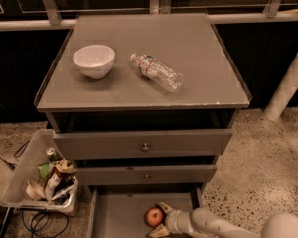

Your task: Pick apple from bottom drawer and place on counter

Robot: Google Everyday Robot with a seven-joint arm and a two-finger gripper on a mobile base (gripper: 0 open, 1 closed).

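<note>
The apple (154,216), small, red with yellowish patches, lies on the grey floor of the open bottom drawer (119,212) at the lower edge of the camera view. My gripper (160,219) reaches in from the lower right on a white arm. Its two fingers are spread, one behind the apple and one in front, with the apple sitting between them on the drawer floor. The counter (203,58) is the wide grey top of the cabinet, far above the gripper.
A white bowl (94,60) and a clear plastic bottle (156,72) lying on its side rest on the counter. Two upper drawers with round knobs (145,147) stick out above the bottom drawer. A bin of trash (42,180) stands left of the cabinet on the speckled floor.
</note>
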